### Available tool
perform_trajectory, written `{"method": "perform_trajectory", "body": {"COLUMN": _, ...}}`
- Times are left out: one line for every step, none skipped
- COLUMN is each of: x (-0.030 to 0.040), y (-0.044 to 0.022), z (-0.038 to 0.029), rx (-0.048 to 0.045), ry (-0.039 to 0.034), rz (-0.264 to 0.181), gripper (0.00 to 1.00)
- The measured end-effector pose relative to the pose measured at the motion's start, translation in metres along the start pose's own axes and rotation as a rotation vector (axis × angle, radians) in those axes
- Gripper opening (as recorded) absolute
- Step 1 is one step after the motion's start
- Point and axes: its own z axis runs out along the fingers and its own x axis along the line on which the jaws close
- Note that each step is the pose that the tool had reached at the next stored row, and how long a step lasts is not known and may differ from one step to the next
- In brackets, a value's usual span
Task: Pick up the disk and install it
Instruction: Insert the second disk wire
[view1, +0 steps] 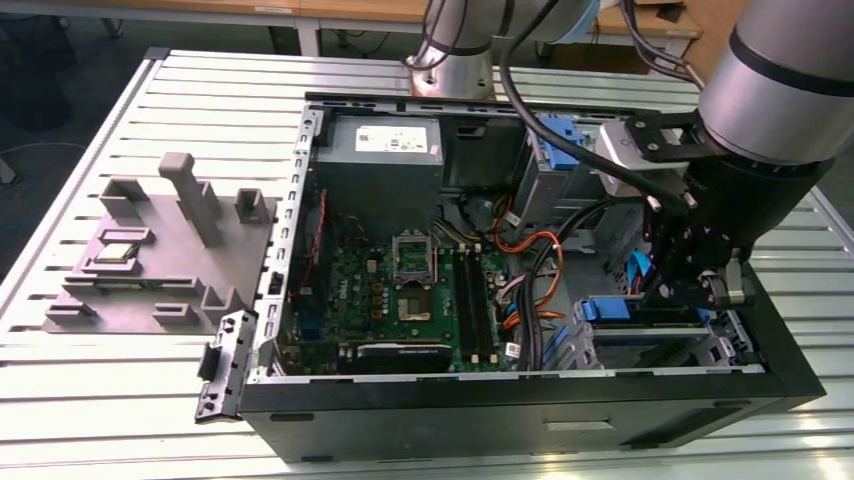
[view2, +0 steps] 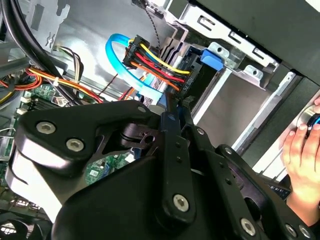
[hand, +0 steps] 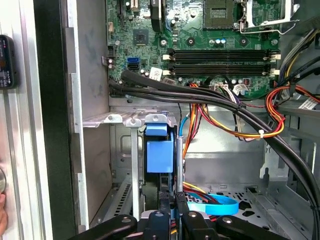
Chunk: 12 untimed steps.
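My gripper (hand: 170, 212) is clamped on the disk (hand: 160, 155), edge-on in the drive bay (hand: 125, 120) at the case's (view1: 534, 400) corner. It feels rigid, fairly heavy and shock-sensitive; the blue carrier's rim seems the safest hold.

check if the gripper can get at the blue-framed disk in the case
Likely yes: the gripper sits right at the disk in the bay, seemingly pinching its blue edge, and the cables run clear of them, not between.
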Motion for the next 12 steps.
{"method": "perform_trajectory", "body": {"x": 0.0001, "y": 0.0, "z": 0.0002, "rx": 0.0004, "ry": -0.0006, "rz": -0.004, "gripper": 0.16}}
{"method": "perform_trajectory", "body": {"x": 0.0004, "y": 0.0, "z": 0.0002, "rx": 0.0007, "ry": -0.0008, "rz": -0.007, "gripper": 0.16}}
{"method": "perform_trajectory", "body": {"x": 0.0007, "y": 0.0001, "z": 0.0005, "rx": 0.0009, "ry": -0.001, "rz": -0.008, "gripper": 0.16}}
{"method": "perform_trajectory", "body": {"x": 0.0008, "y": 0.0001, "z": 0.0007, "rx": 0.0009, "ry": -0.001, "rz": -0.008, "gripper": 0.16}}
{"method": "perform_trajectory", "body": {"x": 0.001, "y": 0.0001, "z": 0.0009, "rx": 0.0009, "ry": -0.001, "rz": -0.008, "gripper": 0.16}}
{"method": "perform_trajectory", "body": {"x": 0.0011, "y": 0.0002, "z": 0.0012, "rx": 0.0009, "ry": -0.001, "rz": -0.008, "gripper": 0.16}}
{"method": "perform_trajectory", "body": {"x": 0.0012, "y": 0.0002, "z": 0.0016, "rx": 0.0009, "ry": -0.0012, "rz": -0.008, "gripper": 0.16}}
{"method": "perform_trajectory", "body": {"x": 0.0014, "y": 0.0003, "z": 0.002, "rx": 0.0009, "ry": -0.0018, "rz": -0.008, "gripper": 0.16}}
{"method": "perform_trajectory", "body": {"x": 0.0014, "y": 0.0003, "z": 0.0025, "rx": 0.0008, "ry": -0.0024, "rz": -0.008, "gripper": 0.16}}
{"method": "perform_trajectory", "body": {"x": 0.0015, "y": 0.0004, "z": 0.0029, "rx": 0.0008, "ry": -0.0028, "rz": -0.008, "gripper": 0.16}}
{"method": "perform_trajectory", "body": {"x": 0.0017, "y": 0.0004, "z": 0.0034, "rx": 0.0008, "ry": -0.0033, "rz": -0.008, "gripper": 0.16}}
{"method": "perform_trajectory", "body": {"x": 0.0017, "y": 0.0005, "z": 0.004, "rx": 0.0008, "ry": -0.0039, "rz": -0.008, "gripper": 0.16}}
